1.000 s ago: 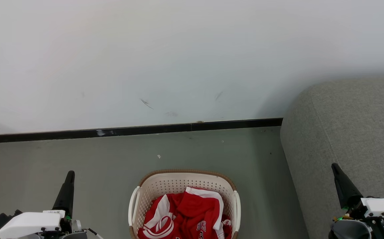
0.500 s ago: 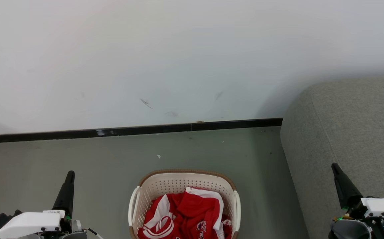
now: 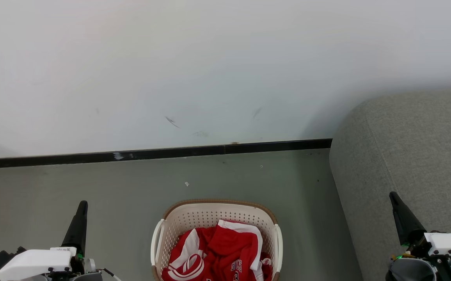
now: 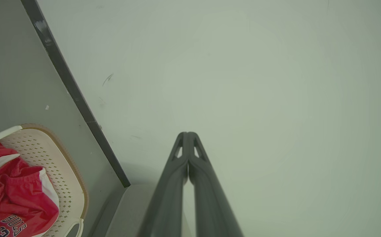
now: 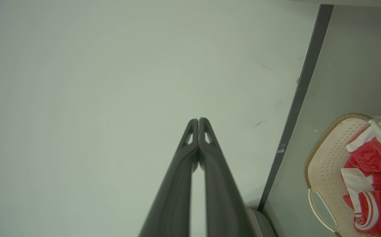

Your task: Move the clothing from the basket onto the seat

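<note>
pre-grasp. left fingers (image 3: 78, 228), right fingers (image 3: 405, 222) closed, empty. clothing (image 3: 225, 249) in basket (image 3: 217, 203) at 6 o'clock; next: open, reach in. seat (image 3: 412, 148) at 3 o'clock.

Grey-green floor (image 3: 104, 195), few scuffs, runs up to black skirting strip (image 3: 151, 154) under wall (image 3: 210, 70). Cream basket (image 3: 210, 214) sits straight on floor, well clear of skirting. Big grey seat (image 3: 416, 148) planted on floor near basket, strip of bare floor between them. Tiny white scrap (image 3: 187, 184) lying between basket and skirting.
</note>
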Controlling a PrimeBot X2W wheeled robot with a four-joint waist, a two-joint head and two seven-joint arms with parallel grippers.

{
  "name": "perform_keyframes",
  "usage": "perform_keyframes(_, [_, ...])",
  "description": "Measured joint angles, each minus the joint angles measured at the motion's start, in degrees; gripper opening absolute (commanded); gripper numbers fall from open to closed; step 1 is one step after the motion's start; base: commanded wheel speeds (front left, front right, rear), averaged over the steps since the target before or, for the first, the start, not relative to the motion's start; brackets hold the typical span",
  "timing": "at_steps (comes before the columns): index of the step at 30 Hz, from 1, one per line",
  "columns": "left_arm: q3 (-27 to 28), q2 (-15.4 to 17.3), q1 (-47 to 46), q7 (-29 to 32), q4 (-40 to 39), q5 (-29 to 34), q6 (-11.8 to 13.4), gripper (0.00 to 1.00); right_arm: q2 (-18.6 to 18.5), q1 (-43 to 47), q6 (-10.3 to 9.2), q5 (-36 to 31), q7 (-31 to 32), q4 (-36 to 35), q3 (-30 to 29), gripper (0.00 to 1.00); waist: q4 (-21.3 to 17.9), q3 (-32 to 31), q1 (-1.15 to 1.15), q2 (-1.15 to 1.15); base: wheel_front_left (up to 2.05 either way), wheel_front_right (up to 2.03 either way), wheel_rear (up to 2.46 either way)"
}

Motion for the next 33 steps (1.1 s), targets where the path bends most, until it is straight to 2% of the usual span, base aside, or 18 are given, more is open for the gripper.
perform_keyframes(5, [0.0, 0.0, 0.0, 0.0, 0.0, 0.0, 0.0, 0.00, 0.0, 0.0, 0.00, 0.0, 0.0, 0.0, 0.0, 0.00, 0.0, 0.0, 0.00, 0.00, 0.00, 0.00, 0.00])
perform_keyframes(6, [0.0, -0.1, 0.0, 0.0, 0.3, 0.0, 0.0, 1.00, 0.1, 0.2, -0.01, 0.0, 0.0, 0.2, 0.0, 1.00, 0.0, 0.0, 0.00, 0.00, 0.00, 0.00, 0.00])
perform_keyframes(7, [-0.1, -0.3, 0.2, 0.0, 0.9, 0.0, 0.0, 0.00, 0.5, 0.5, -0.04, 0.0, 0.0, 0.7, 0.2, 0.00, 0.0, 0.0, 0.00, 0.00, 0.00, 0.00, 0.00])
perform_keyframes(9, [-0.2, -0.7, 0.6, 0.0, 1.5, 0.0, 0.0, 0.00, 0.9, 1.1, -0.05, 0.0, 0.0, 1.2, 0.4, 0.00, 0.0, 0.0, 0.00, 0.00, 0.00, 0.00, 0.00])
perform_keyframes(10, [-0.3, -1.1, 1.2, 0.0, 2.2, 0.0, 0.0, 1.00, 1.4, 1.8, -0.05, 0.0, 0.0, 1.8, 0.6, 1.00, 0.0, 0.0, 0.00, 0.00, 0.00, 0.00, 0.00])
perform_keyframes(27, [-0.8, -1.6, 2.4, -2.1, 2.2, 0.6, 0.0, 1.00, 2.6, 2.6, -0.07, -1.3, -1.3, -0.3, 0.9, 1.00, 0.0, 0.1, 0.01, 0.00, 0.00, 0.00, 0.00])
perform_keyframes(33, [-1.2, -1.5, 2.2, -3.2, 1.6, 1.8, 0.0, 1.00, 2.8, 2.4, -0.07, -2.6, -2.0, -1.8, 0.9, 1.00, 0.0, 0.0, 0.13, 0.00, 0.00, 0.00, 0.00])
